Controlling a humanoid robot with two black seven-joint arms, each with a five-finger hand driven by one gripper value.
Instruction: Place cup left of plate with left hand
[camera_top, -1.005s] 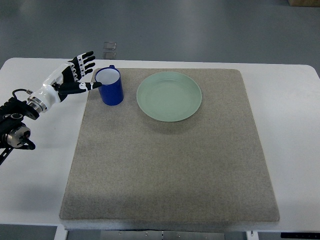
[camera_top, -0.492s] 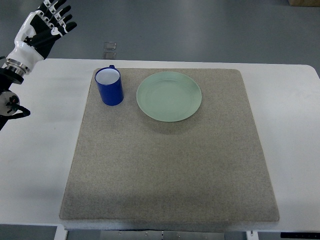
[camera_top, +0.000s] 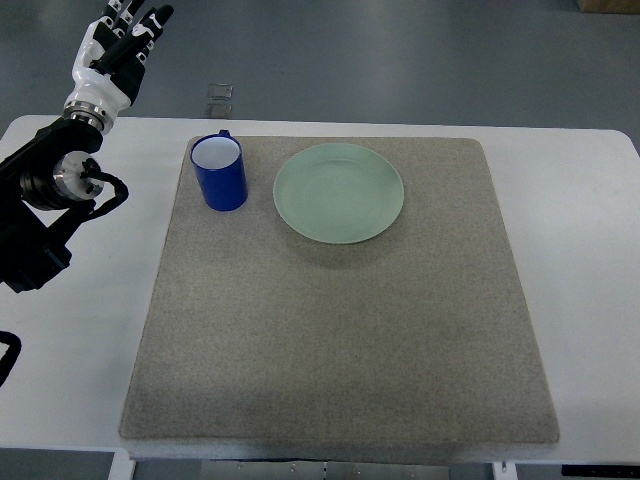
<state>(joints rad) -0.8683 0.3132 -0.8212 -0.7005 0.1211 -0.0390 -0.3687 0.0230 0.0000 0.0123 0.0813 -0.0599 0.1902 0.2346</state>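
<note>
Left hand (camera_top: 118, 45) withdrawn, cup (camera_top: 219, 172) empty

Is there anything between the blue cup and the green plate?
No. In the top view only bare grey mat separates the cup from the plate.

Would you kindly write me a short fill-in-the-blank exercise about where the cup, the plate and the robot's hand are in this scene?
1. The blue cup stands upright to the ____ of the green plate.
2. Both rest on a grey ____.
3. The left hand holds ____, fingers spread, beyond the table's far left corner.
4. The cup's inside is ____.

Missing words: left; mat; nothing; white
</note>
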